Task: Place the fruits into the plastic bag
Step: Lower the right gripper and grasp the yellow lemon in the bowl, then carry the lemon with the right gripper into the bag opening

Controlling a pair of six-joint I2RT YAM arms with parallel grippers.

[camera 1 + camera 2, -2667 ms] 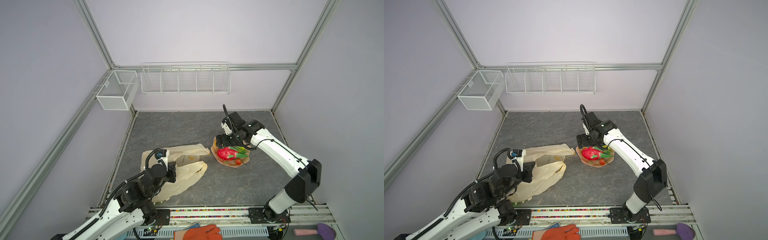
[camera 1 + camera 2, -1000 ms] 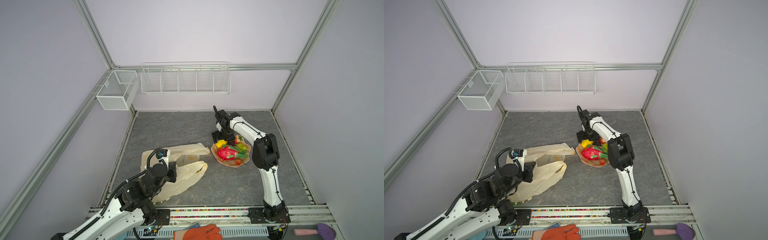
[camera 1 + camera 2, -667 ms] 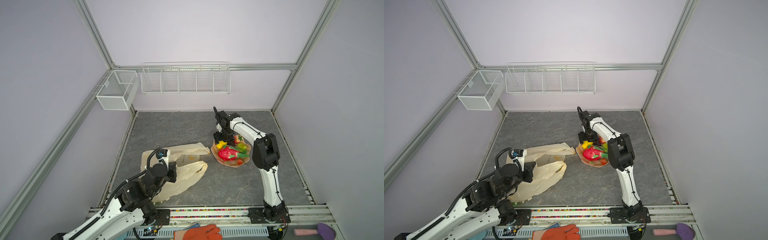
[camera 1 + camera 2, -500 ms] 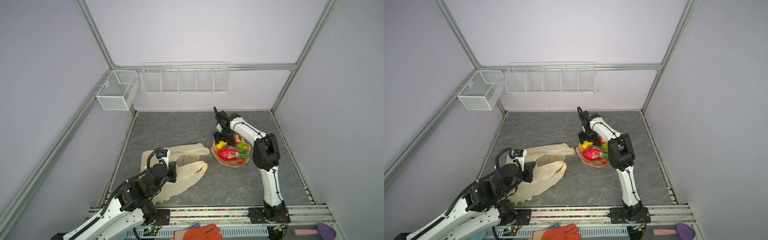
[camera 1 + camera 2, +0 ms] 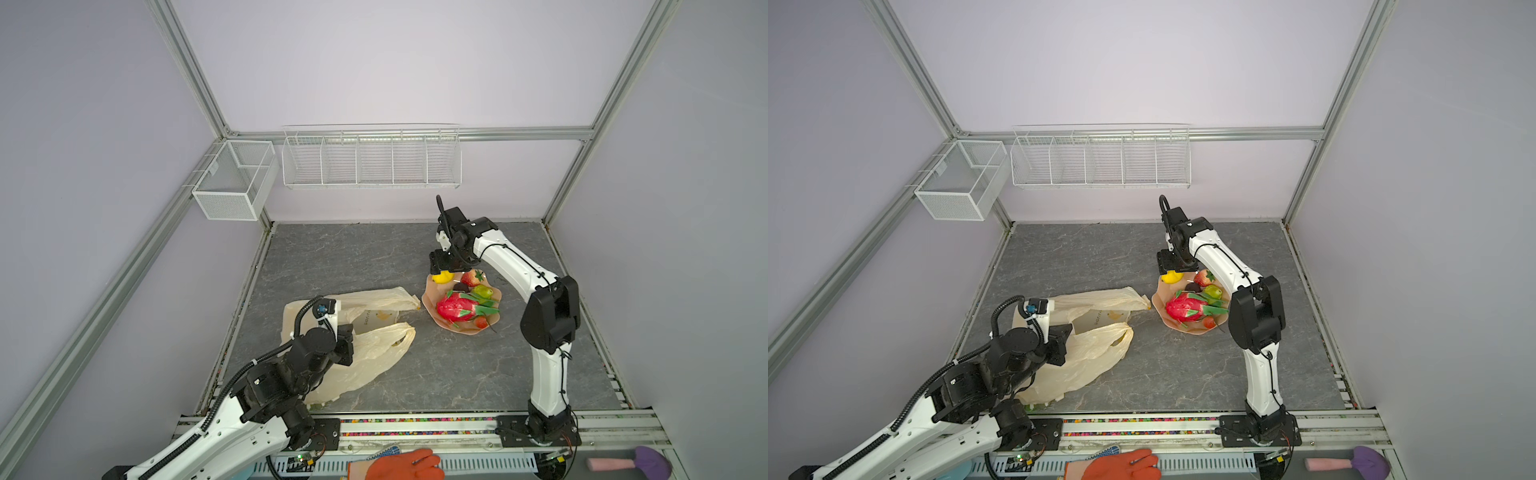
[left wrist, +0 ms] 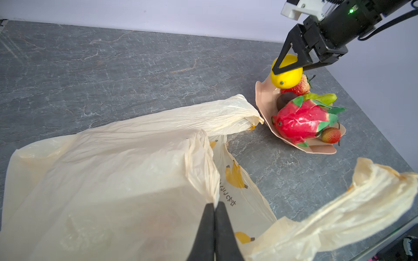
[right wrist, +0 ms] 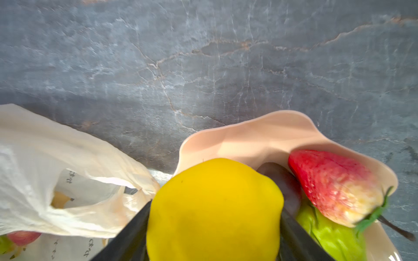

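My right gripper [image 7: 214,206] is shut on the yellow lemon [image 7: 214,210], one finger on each side. The lemon [image 5: 441,276] is lifted above the far-left edge of the peach plate [image 5: 430,296]. A red dragon fruit [image 5: 457,306], a strawberry [image 5: 470,277], a green fruit [image 5: 483,291], a dark piece [image 5: 460,286] and a small red piece [image 6: 331,135] lie on the plate. The cream plastic bag [image 5: 374,353] lies left of the plate, its mouth towards it. My left gripper [image 6: 214,204] is shut on a fold of the bag's rim. A reddish fruit [image 7: 20,237] shows through the bag.
White wire baskets [image 5: 372,158] hang on the back wall and a mesh box [image 5: 232,183] on the left wall. An orange glove [image 5: 395,463] and a purple brush [image 5: 648,461] lie beyond the front rail. The right arm's elbow [image 5: 550,316] stands right of the plate.
The right gripper's jaws have narrowed onto the lemon at the plate's far edge. The left arm and the bag have not moved.
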